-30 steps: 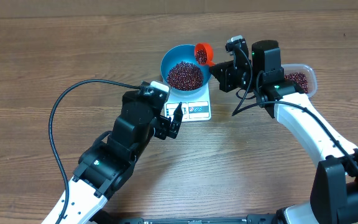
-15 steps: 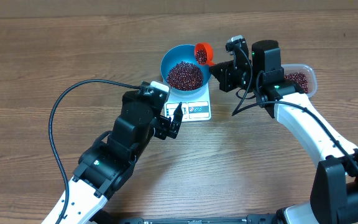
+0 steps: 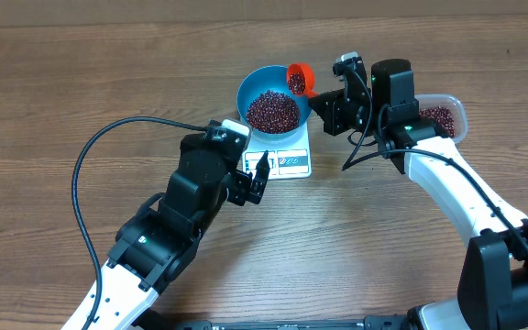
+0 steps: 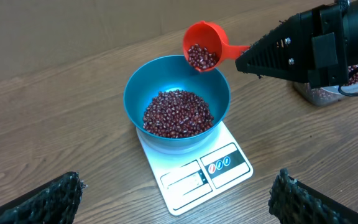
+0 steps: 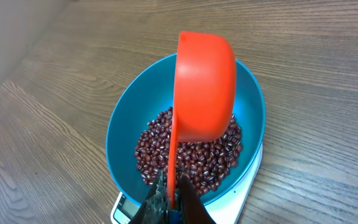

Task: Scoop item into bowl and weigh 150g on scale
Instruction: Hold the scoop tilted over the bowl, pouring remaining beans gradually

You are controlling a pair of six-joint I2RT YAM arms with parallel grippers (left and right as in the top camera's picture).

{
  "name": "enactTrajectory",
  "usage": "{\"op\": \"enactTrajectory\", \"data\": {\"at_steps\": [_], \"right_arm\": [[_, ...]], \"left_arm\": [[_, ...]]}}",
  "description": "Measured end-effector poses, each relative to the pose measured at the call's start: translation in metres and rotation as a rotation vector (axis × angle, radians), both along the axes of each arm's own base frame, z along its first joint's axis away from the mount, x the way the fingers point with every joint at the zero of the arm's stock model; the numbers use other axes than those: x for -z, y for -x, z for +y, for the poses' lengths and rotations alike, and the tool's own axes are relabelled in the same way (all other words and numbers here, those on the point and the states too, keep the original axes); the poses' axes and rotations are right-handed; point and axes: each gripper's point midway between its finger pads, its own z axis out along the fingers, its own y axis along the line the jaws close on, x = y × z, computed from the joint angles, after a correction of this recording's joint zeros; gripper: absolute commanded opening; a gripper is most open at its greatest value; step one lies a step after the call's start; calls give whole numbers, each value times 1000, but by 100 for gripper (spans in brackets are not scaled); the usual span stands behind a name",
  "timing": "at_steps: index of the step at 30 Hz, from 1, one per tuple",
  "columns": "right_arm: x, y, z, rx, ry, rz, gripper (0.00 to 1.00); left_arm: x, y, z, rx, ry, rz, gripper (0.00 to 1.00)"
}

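Observation:
The blue bowl (image 3: 248, 91) stands on the white scale (image 3: 291, 162) and holds a heap of dark red beans (image 3: 272, 111). My right gripper (image 3: 324, 95) is shut on the handle of an orange scoop (image 3: 299, 78). The scoop hangs tilted over the bowl's right rim with some beans still inside (image 4: 201, 56). In the right wrist view the scoop's underside (image 5: 205, 87) hides part of the bowl (image 5: 124, 134), and the gripper (image 5: 173, 200) pinches the thin handle. My left gripper (image 3: 257, 176) stands open just in front of the scale (image 4: 229, 165), nothing between its fingers (image 4: 178, 182).
A clear plastic tub (image 3: 455, 112) with more beans sits to the right, behind the right arm. A black cable (image 3: 85, 165) loops over the wooden table on the left. A cardboard wall runs along the table's far edge.

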Motion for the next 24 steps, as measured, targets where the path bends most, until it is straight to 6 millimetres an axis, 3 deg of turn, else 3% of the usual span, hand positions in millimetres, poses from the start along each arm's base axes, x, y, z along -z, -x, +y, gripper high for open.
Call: {"op": "enactTrajectory", "data": {"at_steps": [24], "right_arm": [[0,3,3,-16,-10,11,4]], "left_arm": [[0,0,0,0,0,-1,100]]}}
